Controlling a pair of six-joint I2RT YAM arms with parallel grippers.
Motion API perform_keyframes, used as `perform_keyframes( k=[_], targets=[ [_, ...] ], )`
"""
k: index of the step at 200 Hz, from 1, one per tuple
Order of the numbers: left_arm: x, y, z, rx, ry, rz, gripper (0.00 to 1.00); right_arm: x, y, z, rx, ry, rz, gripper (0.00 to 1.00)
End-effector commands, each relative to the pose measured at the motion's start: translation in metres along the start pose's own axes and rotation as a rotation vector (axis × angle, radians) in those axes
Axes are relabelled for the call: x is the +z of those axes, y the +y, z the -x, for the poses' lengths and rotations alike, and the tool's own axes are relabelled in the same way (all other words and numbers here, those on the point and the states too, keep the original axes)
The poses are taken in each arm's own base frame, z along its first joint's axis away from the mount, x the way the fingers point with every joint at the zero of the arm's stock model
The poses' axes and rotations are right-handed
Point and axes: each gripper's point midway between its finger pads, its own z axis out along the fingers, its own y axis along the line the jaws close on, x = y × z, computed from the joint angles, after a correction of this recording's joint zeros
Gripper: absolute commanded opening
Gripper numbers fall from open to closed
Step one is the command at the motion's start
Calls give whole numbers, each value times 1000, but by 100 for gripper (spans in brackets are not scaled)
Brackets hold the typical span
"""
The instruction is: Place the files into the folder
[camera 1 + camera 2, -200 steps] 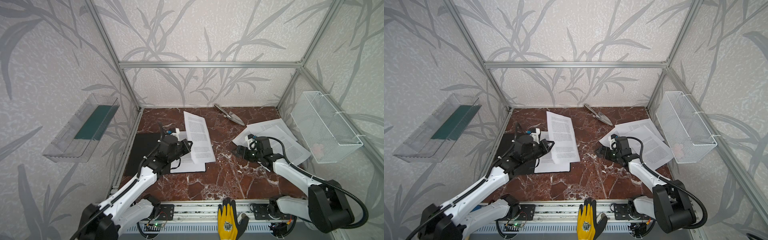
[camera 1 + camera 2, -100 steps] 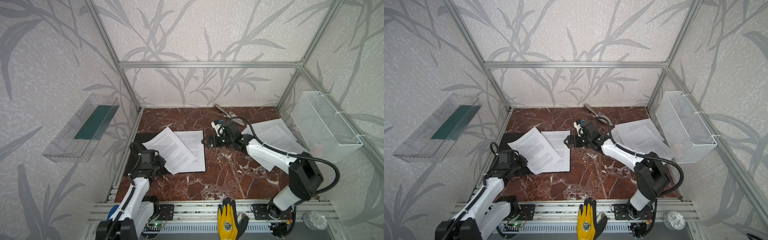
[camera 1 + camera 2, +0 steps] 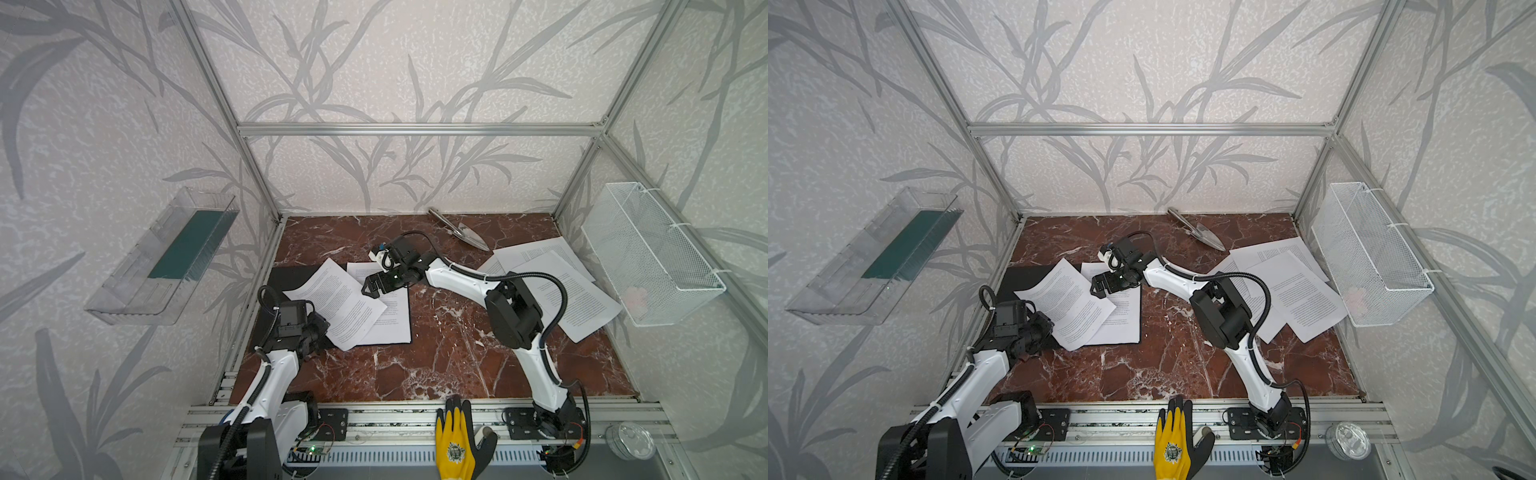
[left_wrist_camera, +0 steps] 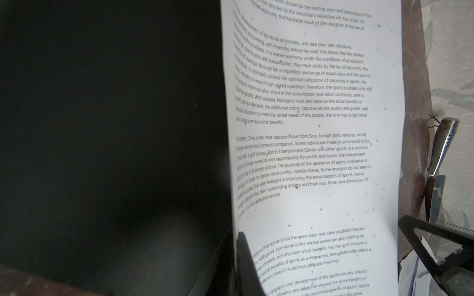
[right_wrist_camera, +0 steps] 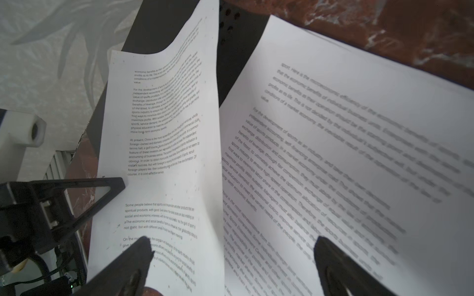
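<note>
Black-fingered, my right tool (image 3: 372, 286) gapes wide just over two files (image 3: 395, 320) lying across the folder (image 3: 291, 276) at the bench's (image 3: 436, 365) left. My left tool (image 3: 318, 328) pinches the upper file (image 3: 336, 303) by its left edge. Loose files (image 3: 573, 299) lie far right. The wall tray (image 3: 137, 286) holds a green panel (image 3: 191, 245); the basket's (image 3: 648, 257) contents are unclear.

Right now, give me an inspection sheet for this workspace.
Surface: red-brown marble table.
Job's things: folder flat at left, partly under two sheets; top sheet curls up; other sheets lie at right, off the folder.
Clutter: trowel at the back; glove on the front rail.
Grippers: left tool shut on top sheet's edge; right tool open above the two sheets.
Cables: black cables loop off each arm.
Surroundings: clear tray with green panel on left wall; mesh basket on right wall.
</note>
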Motion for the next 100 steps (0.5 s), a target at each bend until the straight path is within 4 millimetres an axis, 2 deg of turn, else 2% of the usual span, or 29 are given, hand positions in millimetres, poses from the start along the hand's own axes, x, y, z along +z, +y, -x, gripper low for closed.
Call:
perform_keyframes(
  k=[1,35,72,100],
  targets=[
    [3,1,-1,11,6,-11,0,13,17,-7,-52,68,45,92],
    [10,-1,-6,10,47,-21,0,29,20,-2,-60,96,66,81],
    [12,-1,-8,12,59,-23,0,43,20,0,-72,151,65,56],
    [12,-1,-8,12,55,-23,0,44,22,4,-78,142,62,45]
  ],
)
